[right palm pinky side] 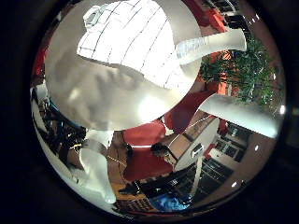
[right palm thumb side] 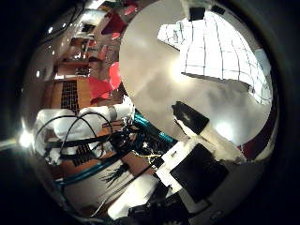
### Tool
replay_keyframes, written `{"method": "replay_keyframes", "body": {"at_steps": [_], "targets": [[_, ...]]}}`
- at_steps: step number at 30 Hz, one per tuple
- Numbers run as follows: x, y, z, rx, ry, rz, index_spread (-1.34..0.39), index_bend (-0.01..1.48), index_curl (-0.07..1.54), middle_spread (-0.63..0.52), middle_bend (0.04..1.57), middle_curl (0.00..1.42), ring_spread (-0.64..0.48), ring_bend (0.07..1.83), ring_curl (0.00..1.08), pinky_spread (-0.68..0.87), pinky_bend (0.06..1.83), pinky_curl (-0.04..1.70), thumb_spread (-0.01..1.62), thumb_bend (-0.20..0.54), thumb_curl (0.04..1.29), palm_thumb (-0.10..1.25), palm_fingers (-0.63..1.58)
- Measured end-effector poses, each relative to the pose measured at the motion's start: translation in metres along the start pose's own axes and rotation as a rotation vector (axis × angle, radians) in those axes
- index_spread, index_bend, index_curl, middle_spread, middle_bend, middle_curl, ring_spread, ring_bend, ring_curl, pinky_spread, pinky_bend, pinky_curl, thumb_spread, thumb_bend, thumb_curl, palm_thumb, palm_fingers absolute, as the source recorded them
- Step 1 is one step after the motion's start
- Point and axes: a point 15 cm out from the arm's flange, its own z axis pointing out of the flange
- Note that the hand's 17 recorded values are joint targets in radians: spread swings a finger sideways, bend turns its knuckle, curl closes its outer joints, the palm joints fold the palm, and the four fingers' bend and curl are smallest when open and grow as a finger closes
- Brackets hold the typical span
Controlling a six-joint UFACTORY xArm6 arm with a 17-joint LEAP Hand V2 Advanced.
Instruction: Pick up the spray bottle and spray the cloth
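A white cloth (right palm pinky side: pixel 126 33) with a thin dark check lies spread on a round white table (right palm pinky side: pixel 103 98); it also shows in the thumb side view (right palm thumb side: pixel 220 47). My hand (right palm pinky side: pixel 213 44) is above the table, away from the cloth, with its white fingers (right palm pinky side: pixel 245 114) straight and spread and nothing between them. More fingers (right palm thumb side: pixel 80 122) reach in at the edge of the thumb side view. A black-and-white piece (right palm thumb side: pixel 195 118) sits near the table's rim (right palm thumb side: pixel 141 89); I cannot tell whether it is the spray bottle or part of the hand.
Red chairs (right palm pinky side: pixel 145 135) stand on the floor beside the table. A green plant (right palm pinky side: pixel 245 70) stands past the table's edge. More red seats (right palm thumb side: pixel 105 82) and furniture lie further off in the room.
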Motion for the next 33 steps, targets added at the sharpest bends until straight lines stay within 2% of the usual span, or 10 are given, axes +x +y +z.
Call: {"method": "replay_keyframes", "body": {"at_steps": [4,9,20,28,33], "targets": [[0.012,-0.006,-0.008,0.1,0.005,0.058,-0.28,0.18,0.4,0.05,0.19,0.36,0.25,0.2,0.19,0.47,0.2,0.28,1.1,-0.019,0.38,0.78,0.32],[0.052,-0.001,-0.025,0.21,0.026,0.199,-0.28,0.18,0.39,0.05,0.19,0.36,0.23,0.21,0.21,0.46,0.2,0.29,1.1,-0.019,0.39,0.79,0.33],[0.13,0.016,-0.052,0.523,-0.102,0.441,-0.26,0.16,0.35,0.05,0.2,0.36,0.24,0.24,0.24,0.47,0.23,0.3,1.11,-0.021,0.4,0.78,0.33],[0.183,0.029,-0.065,0.766,-0.197,0.601,-0.18,0.13,0.27,0.12,0.22,0.37,0.25,0.36,0.27,0.47,0.36,0.33,1.13,-0.026,0.38,0.66,0.22],[0.217,0.038,-0.044,0.89,-0.315,0.7,-0.15,0.13,0.24,0.13,0.25,0.38,0.24,0.45,0.29,0.47,0.41,0.33,1.14,-0.023,0.37,0.61,0.2]]}}
